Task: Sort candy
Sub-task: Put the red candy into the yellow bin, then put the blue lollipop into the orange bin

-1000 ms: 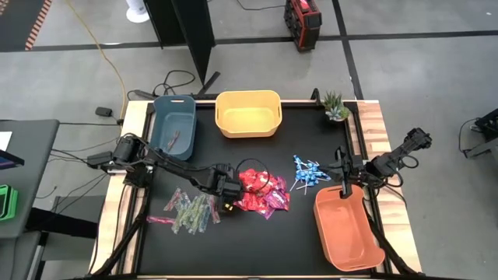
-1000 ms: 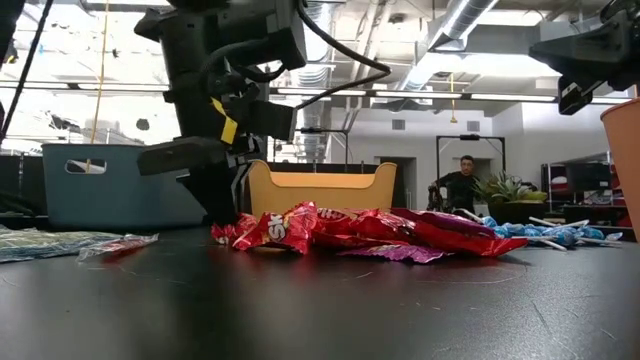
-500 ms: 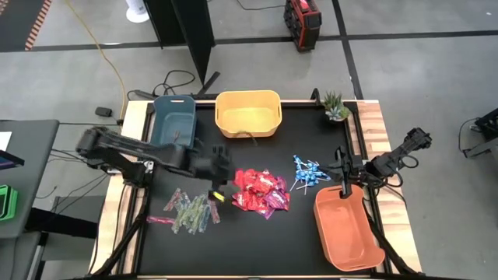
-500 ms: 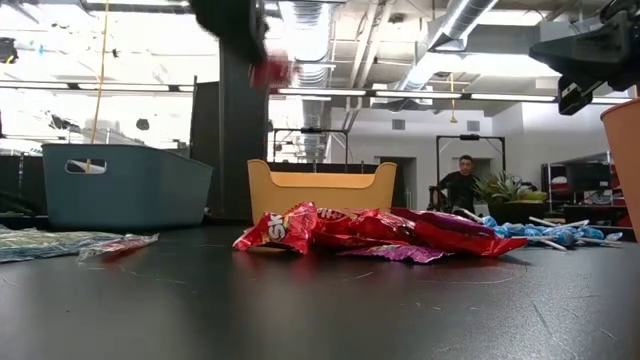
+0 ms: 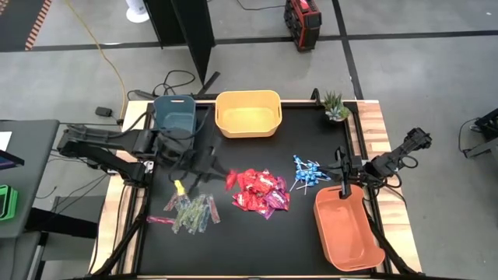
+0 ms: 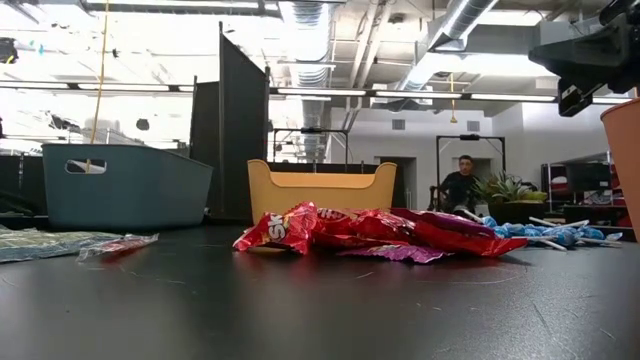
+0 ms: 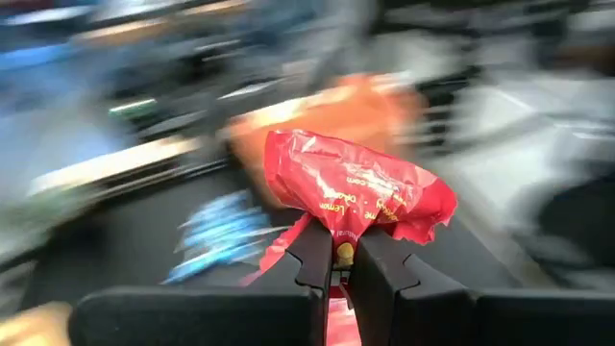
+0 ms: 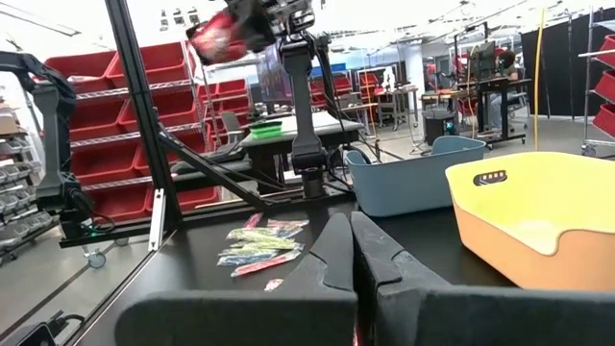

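A pile of shiny red packets (image 5: 263, 193) lies mid-table, with blue lollipops (image 5: 307, 175) to its right and green-pink stick packets (image 5: 191, 211) to its left. My left gripper (image 5: 220, 173) is raised high over the table, left of the pile, and is shut on one red packet (image 7: 356, 187). The right wrist view shows this packet (image 8: 216, 37) up in the air. My right gripper (image 5: 342, 167) waits shut by the orange bin's far left corner, touching nothing. The low view shows the pile (image 6: 360, 230) but not my left gripper. My left gripper pinches the red packet by a crimped edge (image 7: 342, 238) between its two fingers (image 7: 313, 258). The rest of the packet stands out beyond the fingertips. The packet is lifted clear, high above the table. The fingers point nearly level, toward the table's right side.
A blue bin (image 5: 174, 117) and a yellow bin (image 5: 247, 113) stand along the far edge. An orange bin (image 5: 348, 229) sits at the near right. A small potted plant (image 5: 335, 106) is at the far right corner. A person sits in the room beyond (image 6: 462, 185).
My left gripper has risen steeply from the left end of the red pile and tipped from pointing down to nearly level. It stays shut on one red packet, which is now lifted clear. The pile stays where it was.
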